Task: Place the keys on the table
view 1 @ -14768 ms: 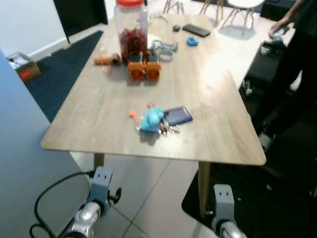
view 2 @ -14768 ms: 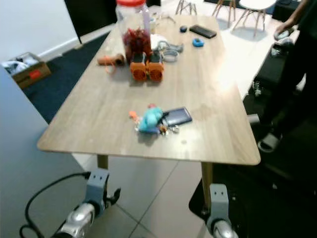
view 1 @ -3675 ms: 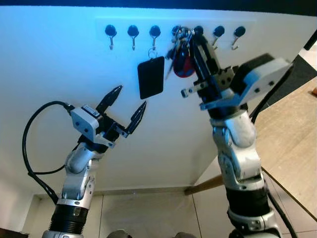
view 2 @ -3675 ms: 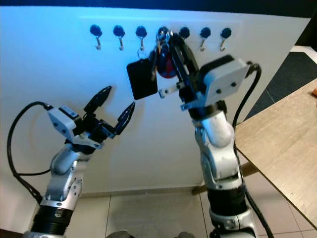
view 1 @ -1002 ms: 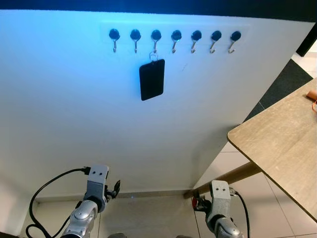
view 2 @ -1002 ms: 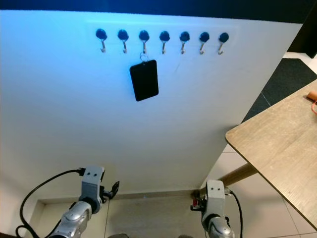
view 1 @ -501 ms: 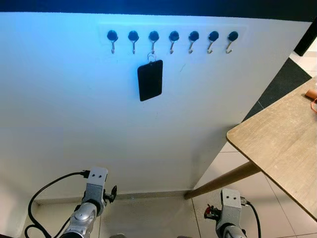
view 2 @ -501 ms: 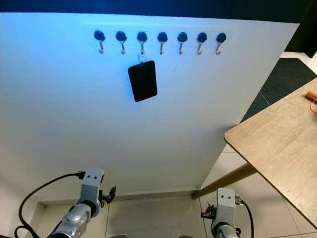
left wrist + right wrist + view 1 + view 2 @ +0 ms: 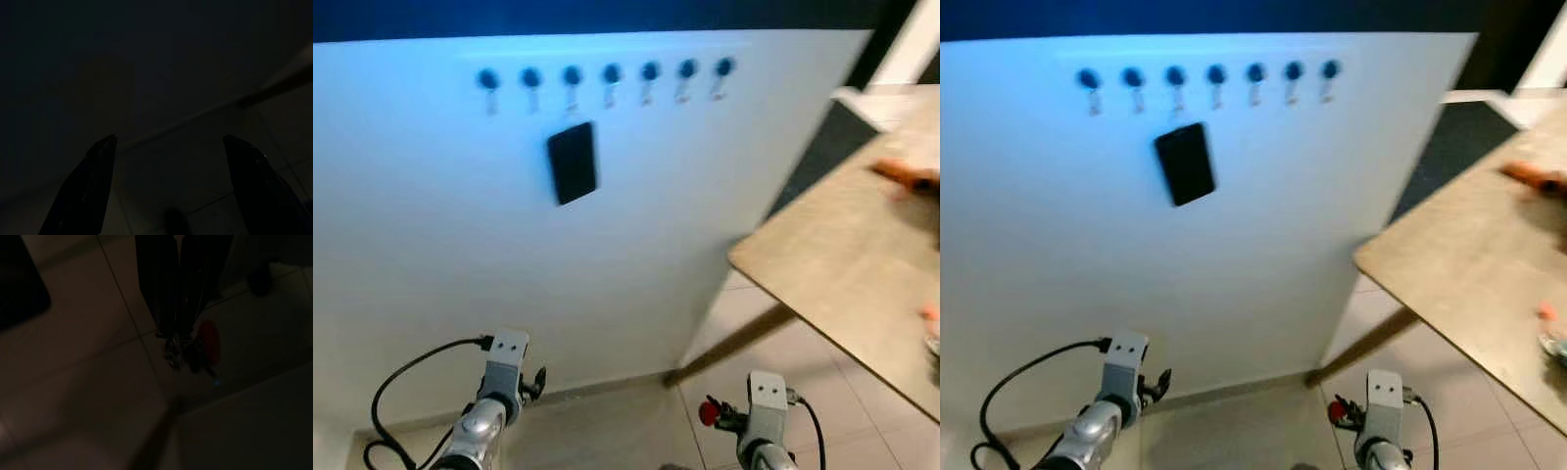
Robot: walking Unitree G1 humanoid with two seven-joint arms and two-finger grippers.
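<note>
Keys [image 9: 193,350] dangle pinched in my right gripper [image 9: 178,335], down at my side, and view's swung toward the table [image 9: 842,264], its edge just off right, so placing comes next; left gripper [image 9: 168,147] idles spread

wall [image 9: 607,245] blocks ahead — table [image 9: 842,264] right | floor [image 9: 607,431] open below

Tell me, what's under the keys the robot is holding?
Under the bunch of metal keys with the red fob, hanging from the right gripper, lies pale tiled floor. The wooden table stands off to the robot's right.
</note>
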